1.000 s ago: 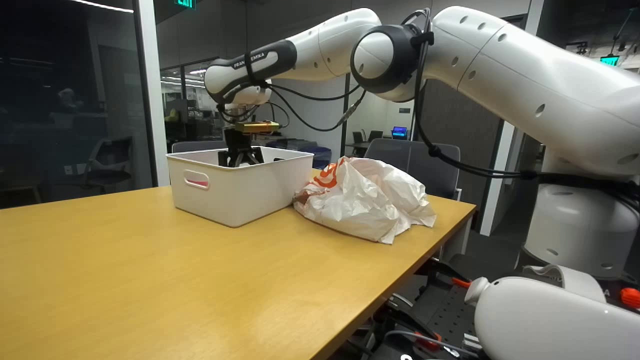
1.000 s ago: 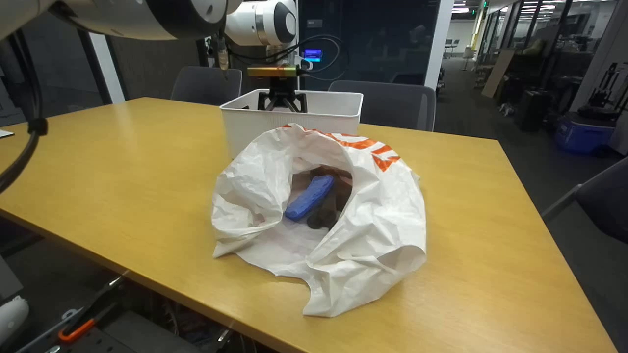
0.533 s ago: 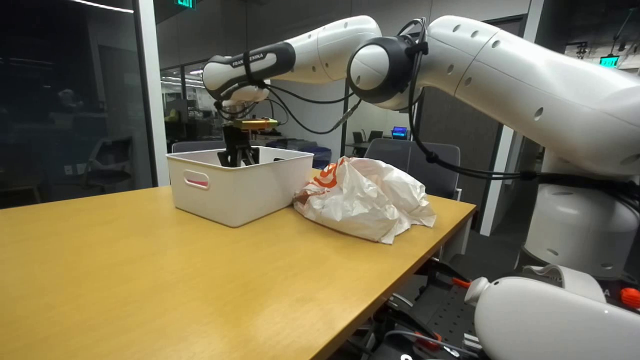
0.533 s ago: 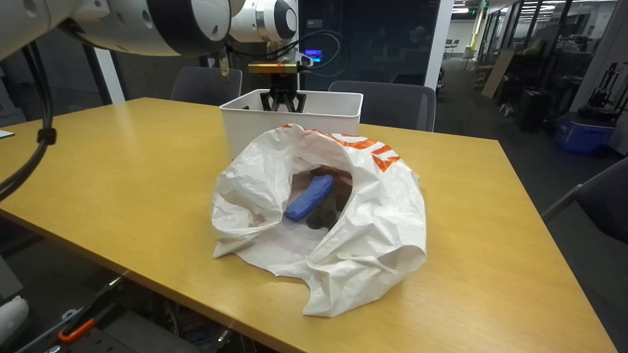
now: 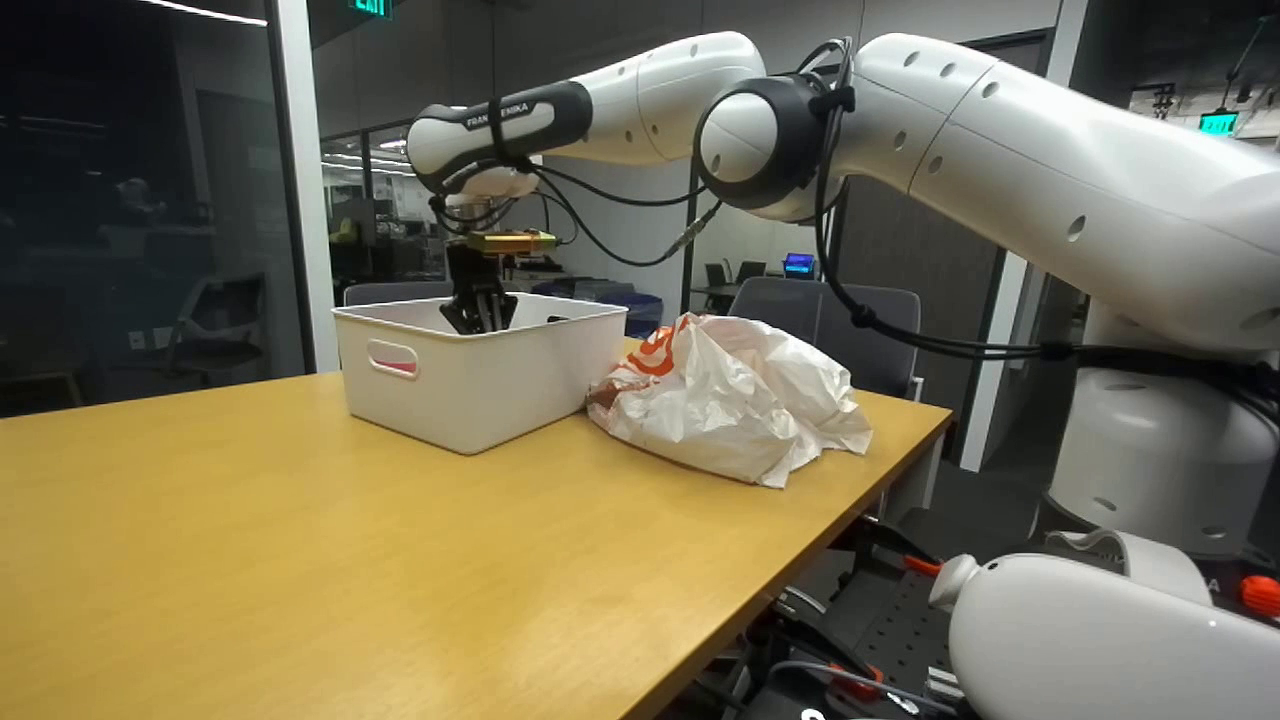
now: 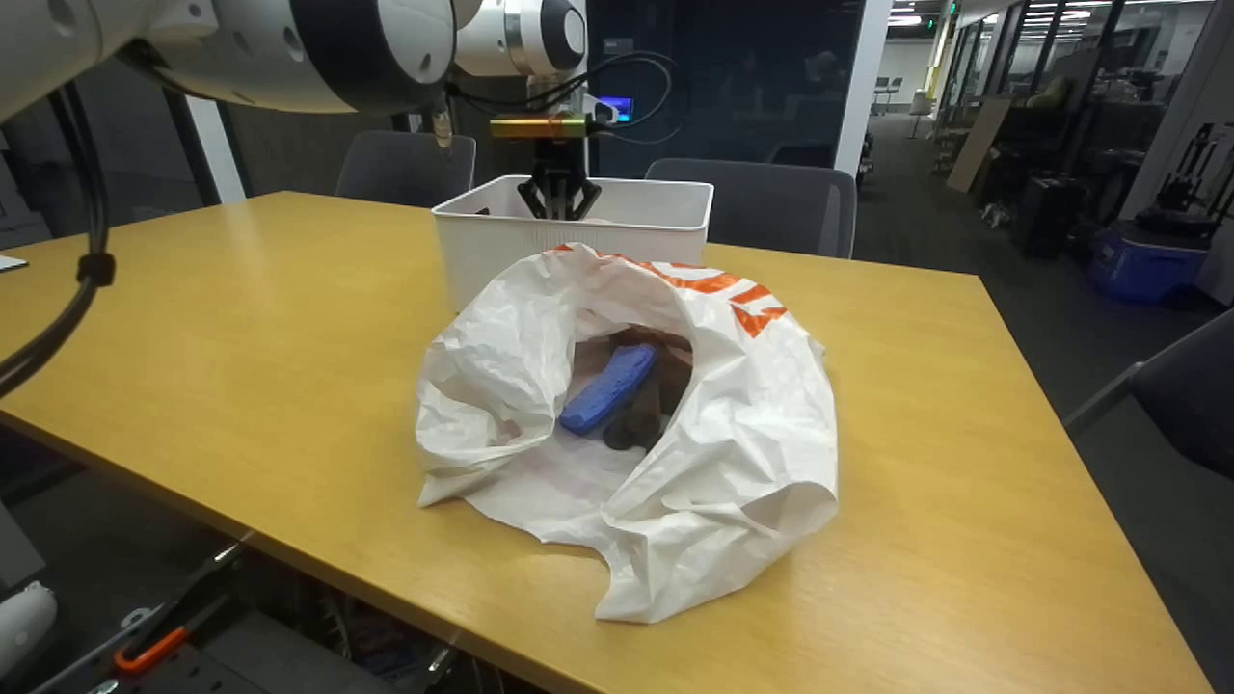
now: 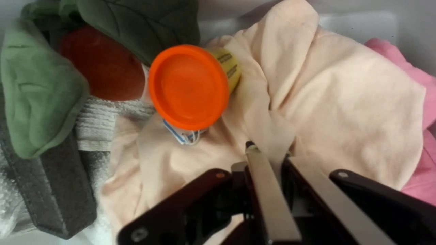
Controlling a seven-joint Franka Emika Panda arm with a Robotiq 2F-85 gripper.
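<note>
By the far edge of the counter [image 6: 289,308], the near-closed claw [image 7: 269,151] pinches peach cloth [image 7: 344,112]: likely mid-grasp; lifting next needs firmness.

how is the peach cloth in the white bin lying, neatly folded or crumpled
Crumpled: in the wrist view the peach cloth lies in loose, uneven creases, with a fold of it pinched in the gripper.

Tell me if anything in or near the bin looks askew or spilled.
The orange-lidded tub looks tilted rather than upright on the peach cloth. Beside the bin, the white bag lies slumped, mouth gaping sideways. No spill shows.
</note>
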